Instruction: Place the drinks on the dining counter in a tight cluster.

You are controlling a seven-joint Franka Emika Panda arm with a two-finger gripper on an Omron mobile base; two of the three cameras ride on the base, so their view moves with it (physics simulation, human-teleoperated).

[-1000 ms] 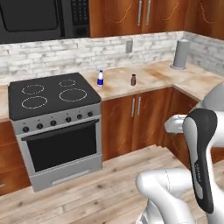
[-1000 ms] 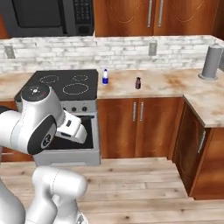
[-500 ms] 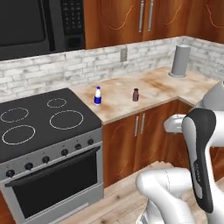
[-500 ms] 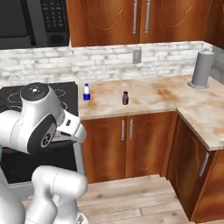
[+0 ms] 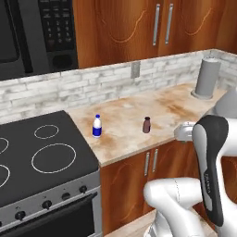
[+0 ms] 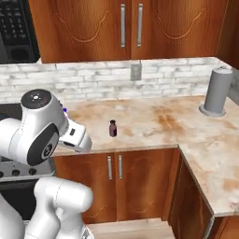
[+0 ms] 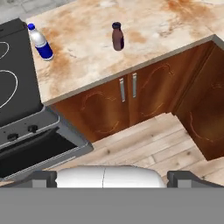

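Bottles [image 7: 117,36] upright on worktop [image 7: 144,30], well beyond open hand [image 7: 112,177]

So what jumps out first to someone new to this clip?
Two small bottles stand apart on the marbled worktop: a clear bottle with a blue label beside the black stove, and a short dark-brown bottle further right. A tall grey cylinder sits in the back corner, below wooden cabinets.
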